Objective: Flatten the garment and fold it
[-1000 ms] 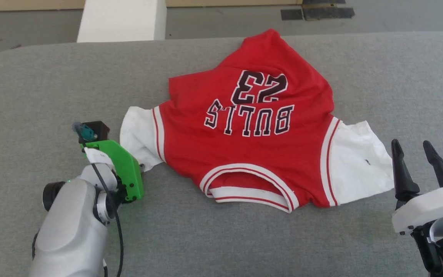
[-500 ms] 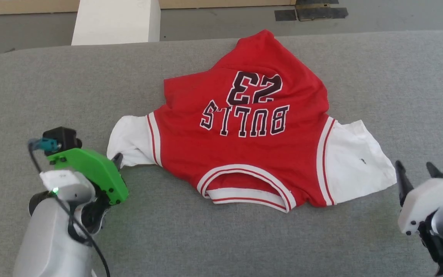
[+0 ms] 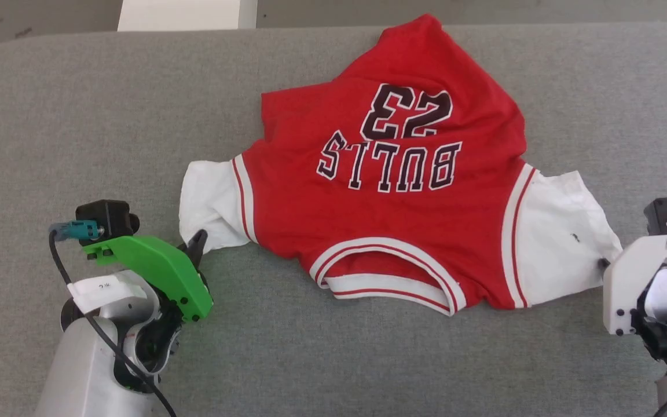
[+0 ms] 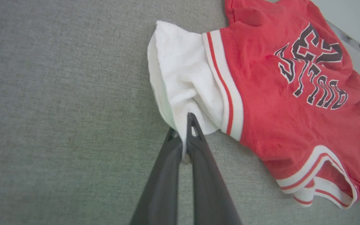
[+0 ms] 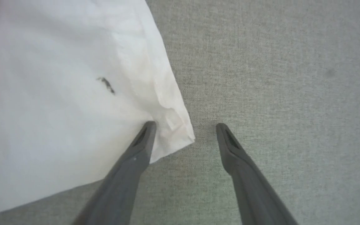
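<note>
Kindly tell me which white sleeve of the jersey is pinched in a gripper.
The left sleeve: the left gripper is shut on it, while the right gripper stands open at the right sleeve's corner.

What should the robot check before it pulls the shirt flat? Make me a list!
1. Left tool pinching the left sleeve: ok, shut on it.
2. Right tool gripping the right sleeve: not ok, open around its corner.
3. Garment flat: not ok, far part bunched.
4. Left sleeve smooth: not ok, crumpled.
5. Print facing up: ok.
</note>
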